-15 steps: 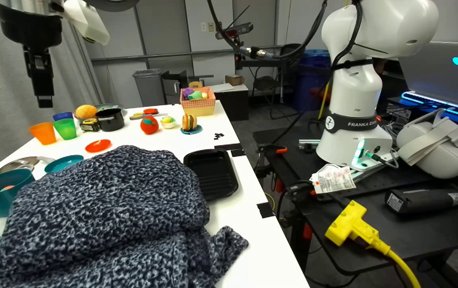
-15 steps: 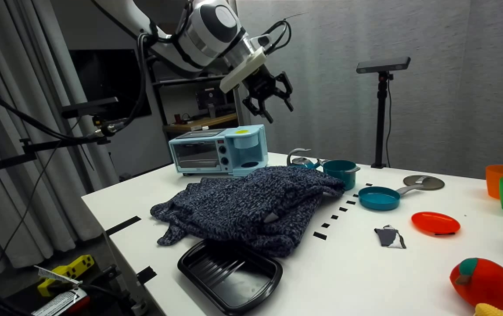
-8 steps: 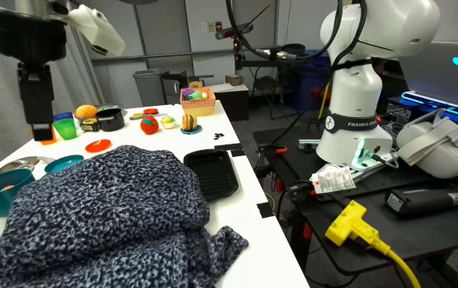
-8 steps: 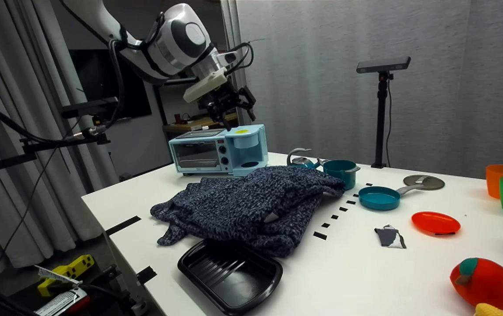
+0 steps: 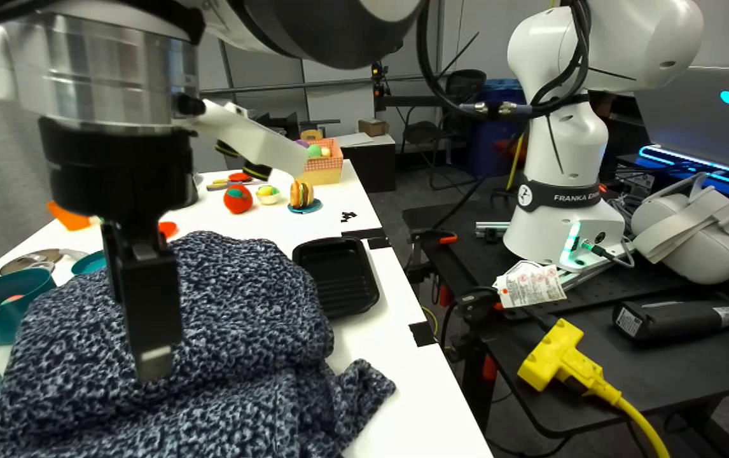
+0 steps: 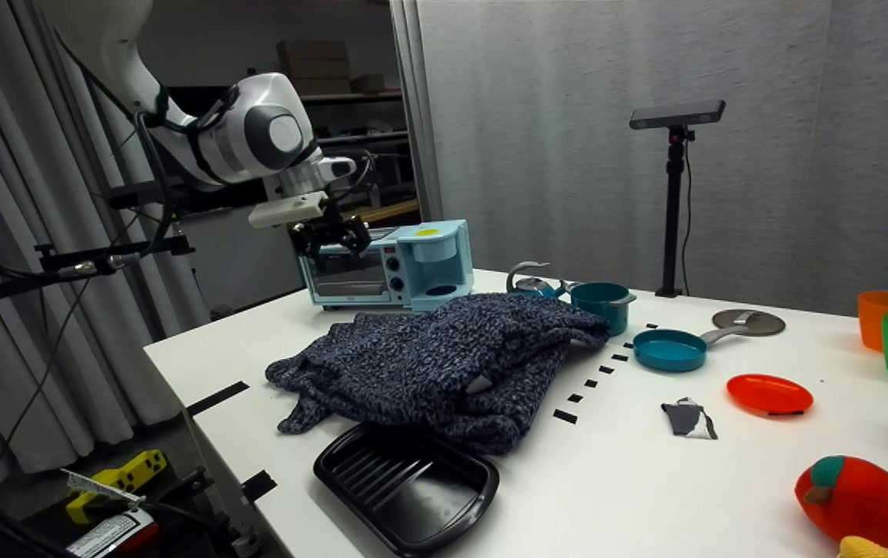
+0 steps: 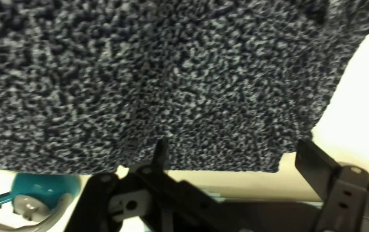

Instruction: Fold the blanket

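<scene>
The blanket [image 6: 428, 356] lay on the counter [image 6: 614, 480] in a rumpled mound, its top layer slumped over a lower one and a loose corner jutting towards the edge; being thick and soft, it would probably hold a fold only under its own weight. Above, not touching it, hung the hand [image 7: 231, 148], its fingers spread wide and nothing pinched between them. In the wrist view a border of the blanket ran across the gap, so that spread was likely meant to let the fingers drop either side of some bunched edge. The step looked like lining up for a grasp, with a tidy fold yet to come.

In an exterior view the light-blue oven [image 6: 394, 271] stood close behind the mound, which would probably favour a steep descent. The teal pot [image 6: 607, 314] sat just beside one end, the black tray [image 6: 436, 504] at the near side; whether the blanket overlapped its rim could not be told. A careless pull might drag either.
</scene>
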Tool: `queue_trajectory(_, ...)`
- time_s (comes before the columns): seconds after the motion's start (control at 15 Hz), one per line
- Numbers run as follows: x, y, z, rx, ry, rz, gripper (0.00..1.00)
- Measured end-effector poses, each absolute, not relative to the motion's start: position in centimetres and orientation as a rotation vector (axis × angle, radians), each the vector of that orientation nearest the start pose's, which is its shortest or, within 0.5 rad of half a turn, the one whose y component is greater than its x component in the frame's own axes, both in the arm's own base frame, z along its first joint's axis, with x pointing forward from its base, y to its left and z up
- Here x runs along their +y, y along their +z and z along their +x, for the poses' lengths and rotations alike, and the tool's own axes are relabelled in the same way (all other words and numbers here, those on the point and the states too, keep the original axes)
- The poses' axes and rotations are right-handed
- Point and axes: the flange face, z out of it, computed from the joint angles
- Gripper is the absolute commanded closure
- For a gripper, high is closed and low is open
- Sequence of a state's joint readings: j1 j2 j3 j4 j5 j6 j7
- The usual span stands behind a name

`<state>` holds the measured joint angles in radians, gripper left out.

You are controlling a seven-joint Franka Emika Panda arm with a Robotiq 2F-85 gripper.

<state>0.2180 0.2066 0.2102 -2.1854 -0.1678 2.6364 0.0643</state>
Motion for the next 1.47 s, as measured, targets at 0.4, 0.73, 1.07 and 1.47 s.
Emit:
queue_trajectory(0.4, 30.3, 26.9, 46.5, -0.879, -0.217, -2.927, 0.0)
queue_trajectory(0.73, 32.0, 21.3, 44.2, -0.989, -0.092, -2.887, 0.0)
queue_trajectory(1.07, 31.9, 15.9, 43.6, -1.122, -0.012, -2.864, 0.01)
queue_trajectory(1.47, 32.8, 13.6, 45.3, -1.165, -0.029, -2.846, 0.0)
